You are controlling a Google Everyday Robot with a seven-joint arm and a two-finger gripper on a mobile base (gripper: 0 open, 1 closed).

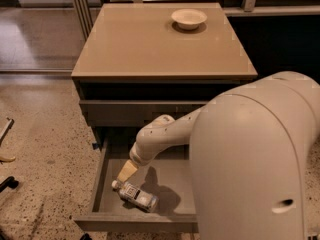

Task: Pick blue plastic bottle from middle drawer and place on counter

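Observation:
The blue plastic bottle (pixel 135 195) lies on its side in the open middle drawer (pixel 107 205), near the front left, with its white cap pointing left. My gripper (pixel 126 172) reaches down into the drawer and hangs just above the cap end of the bottle, close to it. It holds nothing that I can see. The beige counter (pixel 150 44) is the top of the grey cabinet, above the drawer.
A small white bowl (pixel 189 18) sits at the back right of the counter. The upper drawer front (pixel 145 112) is shut. My large white arm body (pixel 250 164) hides the drawer's right side. Speckled floor (pixel 45 154) lies to the left.

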